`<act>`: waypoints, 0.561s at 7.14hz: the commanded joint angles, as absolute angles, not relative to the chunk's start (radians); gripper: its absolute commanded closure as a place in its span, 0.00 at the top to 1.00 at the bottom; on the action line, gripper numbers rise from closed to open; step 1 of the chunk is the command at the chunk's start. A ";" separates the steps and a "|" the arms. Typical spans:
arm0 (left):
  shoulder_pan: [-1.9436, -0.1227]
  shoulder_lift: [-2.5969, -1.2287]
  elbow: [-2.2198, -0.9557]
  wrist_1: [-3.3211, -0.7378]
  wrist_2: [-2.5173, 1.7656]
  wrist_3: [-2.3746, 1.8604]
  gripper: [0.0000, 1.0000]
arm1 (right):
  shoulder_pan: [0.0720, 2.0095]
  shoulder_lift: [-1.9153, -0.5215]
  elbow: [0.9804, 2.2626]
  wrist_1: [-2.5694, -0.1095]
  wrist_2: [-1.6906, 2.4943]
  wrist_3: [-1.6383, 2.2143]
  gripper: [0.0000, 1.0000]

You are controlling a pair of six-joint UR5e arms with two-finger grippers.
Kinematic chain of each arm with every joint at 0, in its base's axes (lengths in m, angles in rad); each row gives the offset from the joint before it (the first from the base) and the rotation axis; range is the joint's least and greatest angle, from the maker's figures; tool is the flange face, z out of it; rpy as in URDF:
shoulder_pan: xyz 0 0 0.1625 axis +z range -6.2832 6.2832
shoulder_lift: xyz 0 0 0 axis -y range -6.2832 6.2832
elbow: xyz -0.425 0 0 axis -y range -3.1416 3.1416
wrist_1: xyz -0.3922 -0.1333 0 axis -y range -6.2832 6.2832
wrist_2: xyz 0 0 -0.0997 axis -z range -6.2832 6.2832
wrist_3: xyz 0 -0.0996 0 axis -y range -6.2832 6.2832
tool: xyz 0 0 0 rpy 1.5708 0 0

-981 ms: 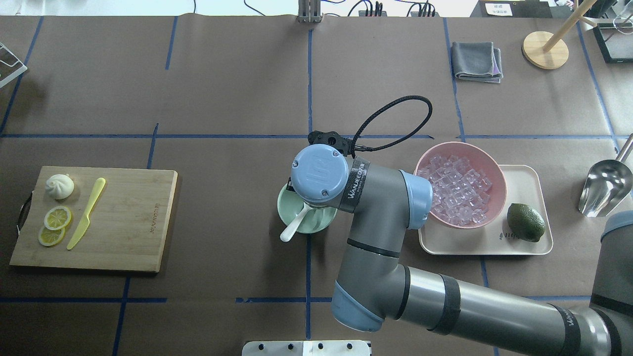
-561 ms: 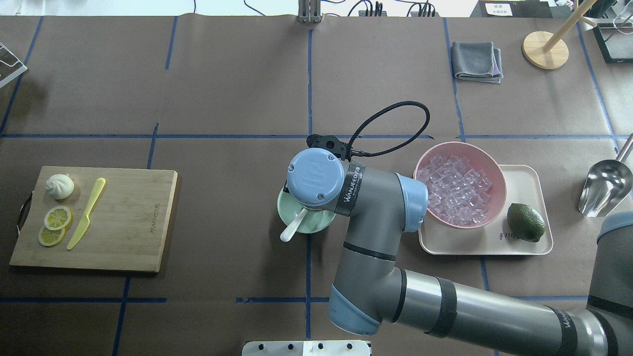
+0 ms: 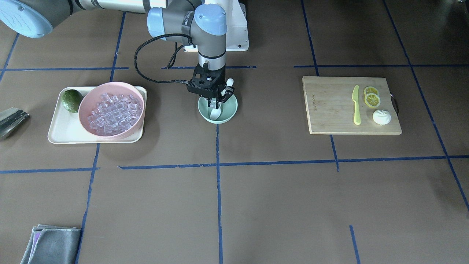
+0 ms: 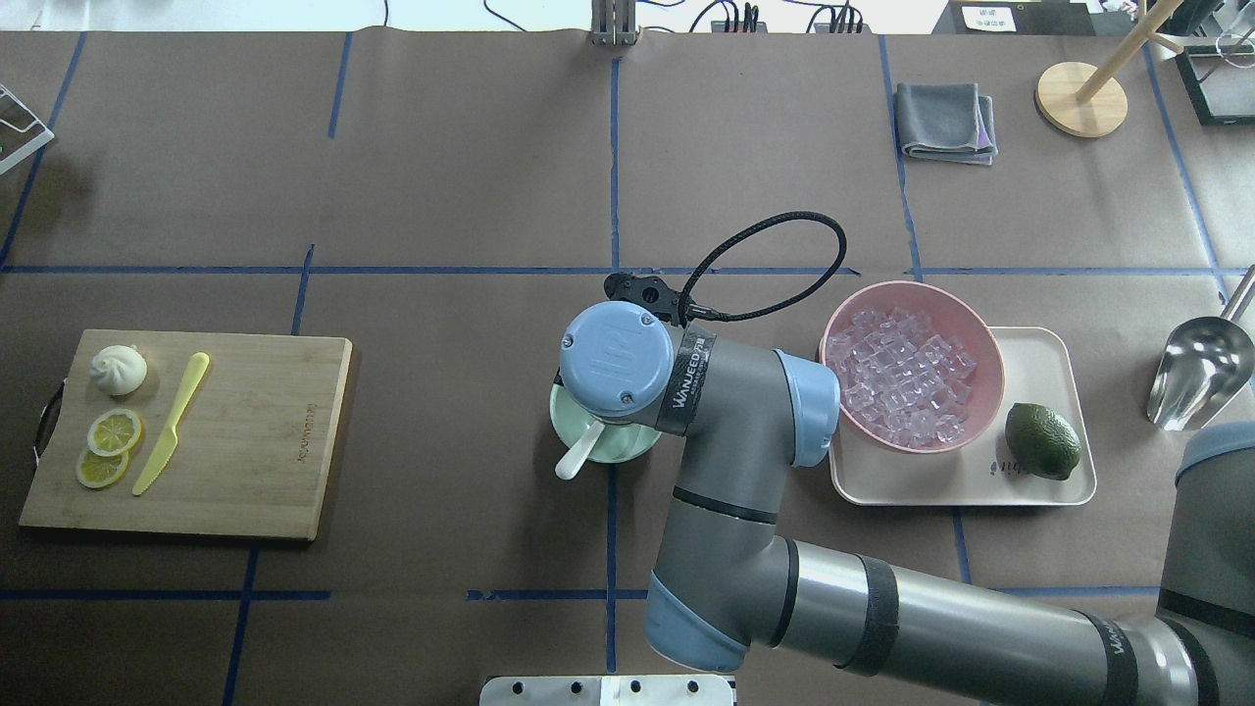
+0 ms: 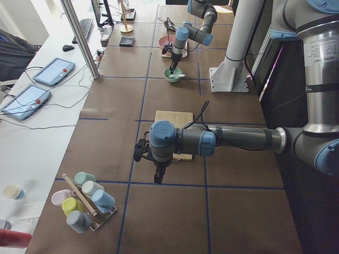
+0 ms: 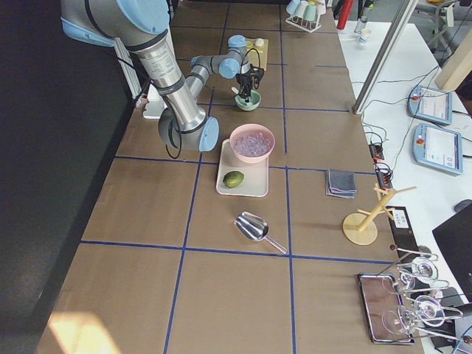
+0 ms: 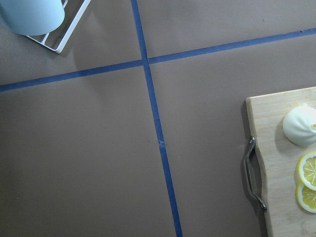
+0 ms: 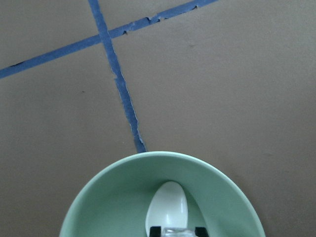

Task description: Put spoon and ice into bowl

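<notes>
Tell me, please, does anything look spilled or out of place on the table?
Nothing stands out. The ice is inside the pink bowl, none on the tray or table; the spoon rests in the mint-green bowl, handle over its rim.

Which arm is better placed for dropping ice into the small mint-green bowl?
Right. The right gripper hangs over the mint-green bowl, apparently holding a clear ice cube; the left gripper is beyond the wooden cutting board.

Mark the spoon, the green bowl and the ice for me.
spoon point(image 4: 580, 453), overhead view, middle of its handle.
green bowl point(image 3: 230, 109), front-facing view, bare inner wall.
ice point(image 4: 907, 378), overhead view, centre of the pile.
</notes>
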State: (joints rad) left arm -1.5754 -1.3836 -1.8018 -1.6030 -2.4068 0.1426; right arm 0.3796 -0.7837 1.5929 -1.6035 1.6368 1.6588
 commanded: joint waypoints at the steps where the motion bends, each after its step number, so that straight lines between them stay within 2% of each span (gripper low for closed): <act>1: -1.575 -1.385 -1.804 -1.603 -2.408 0.141 1.00 | 0.379 -0.781 1.594 -1.603 1.637 1.661 1.00; 4: -1.575 -1.387 -1.805 -1.603 -2.408 0.141 1.00 | 0.380 -0.759 1.603 -1.605 1.637 1.657 1.00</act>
